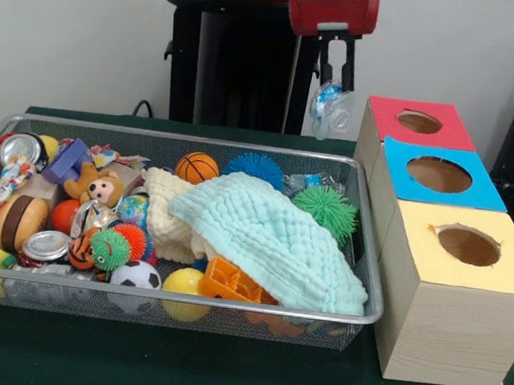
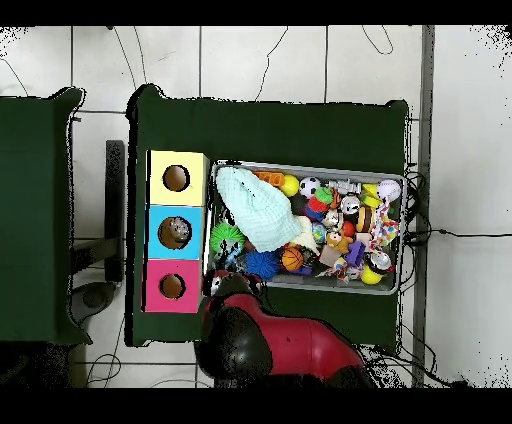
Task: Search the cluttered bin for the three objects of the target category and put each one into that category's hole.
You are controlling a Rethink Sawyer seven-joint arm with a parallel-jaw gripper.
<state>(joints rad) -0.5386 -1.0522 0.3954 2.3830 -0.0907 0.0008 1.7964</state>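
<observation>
The wire mesh bin (image 1: 198,139) lies on the green table, full of toys; it also shows in the overhead view (image 2: 310,168). My gripper (image 1: 333,89) hangs above the bin's far right corner, beside the red-topped box. It is shut on a wrinkly clear plastic lump (image 1: 330,110) with a bluish tint, held in the air. Another clear bluish lump (image 1: 302,180) lies in the bin behind the green spiky ball. The round hole in the blue top (image 1: 439,175) is the middle one of three; overhead (image 2: 175,232) something greyish shows in it. The arm (image 2: 235,300) hides the gripper overhead.
A red-topped hole (image 1: 419,122) and a yellow-topped hole (image 1: 468,245) flank the blue one. A mint cloth (image 1: 271,235) covers much of the bin's right half. There are a green spiky ball (image 1: 326,208), a blue spiky ball (image 1: 254,167), silver cans (image 1: 45,245) and several balls.
</observation>
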